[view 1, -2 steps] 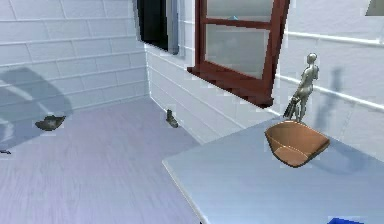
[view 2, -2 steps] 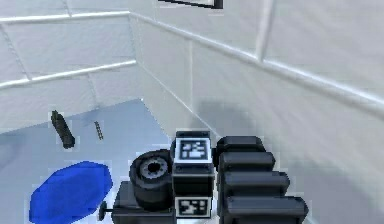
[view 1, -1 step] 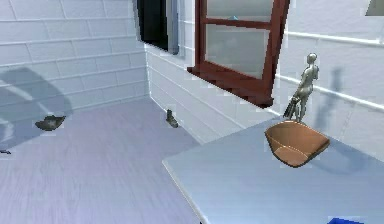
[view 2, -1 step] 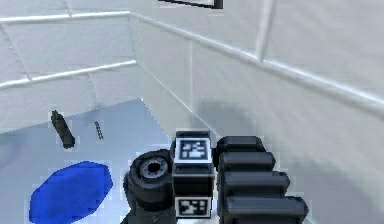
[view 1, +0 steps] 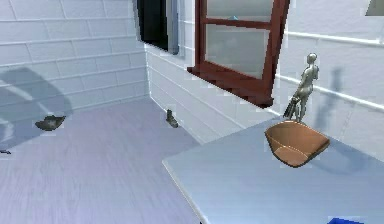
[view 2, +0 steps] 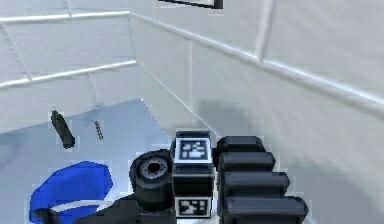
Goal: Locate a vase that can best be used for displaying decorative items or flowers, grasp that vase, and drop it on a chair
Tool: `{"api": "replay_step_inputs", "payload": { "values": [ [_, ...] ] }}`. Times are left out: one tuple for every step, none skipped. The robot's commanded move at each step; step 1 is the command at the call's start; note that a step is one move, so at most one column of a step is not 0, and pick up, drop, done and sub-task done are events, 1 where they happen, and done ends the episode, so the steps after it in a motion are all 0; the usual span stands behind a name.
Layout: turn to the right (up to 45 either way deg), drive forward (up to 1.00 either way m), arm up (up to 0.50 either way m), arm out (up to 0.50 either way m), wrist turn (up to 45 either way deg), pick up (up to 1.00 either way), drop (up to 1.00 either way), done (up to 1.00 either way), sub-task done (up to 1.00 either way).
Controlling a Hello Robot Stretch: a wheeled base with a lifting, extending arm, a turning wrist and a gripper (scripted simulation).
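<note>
A brown bowl-shaped vessel (view 1: 296,143) stands on the grey tabletop (view 1: 240,175) at the forward view's right. Behind it, near the wall, is a silver statue of a figure (view 1: 303,88). In the arm side view the arm (view 2: 255,185) lies low over the same kind of grey tabletop (view 2: 120,125), with its white marker squares (view 2: 192,150) facing up. Left of them is the gripper (view 2: 125,207) with its dark round body. A blue rounded thing (view 2: 70,188) lies on the table right by the fingers, so I cannot tell whether the gripper holds anything.
A small dark bottle-like thing (view 2: 62,129) and a thin dark stick (view 2: 98,130) lie farther out on the table. White brick walls and a red-brown framed window (view 1: 240,45) close the corner. Three small dark things (view 1: 50,122) (view 1: 172,118) lie on the floor.
</note>
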Motion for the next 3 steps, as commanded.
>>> {"api": "replay_step_inputs", "payload": {
  "values": [
    [0.0, 0.0, 0.0, 0.0, 45.0, 0.0, 0.0, 0.0, 0.0],
    [0.0, 0.0, 0.0, 0.0, 18.0, 0.0, 0.0, 0.0, 0.0],
    [0.0, 0.0, -0.18, 0.0, 0.0, 0.0, 0.0, 0.0, 0.0]
  ]
}}
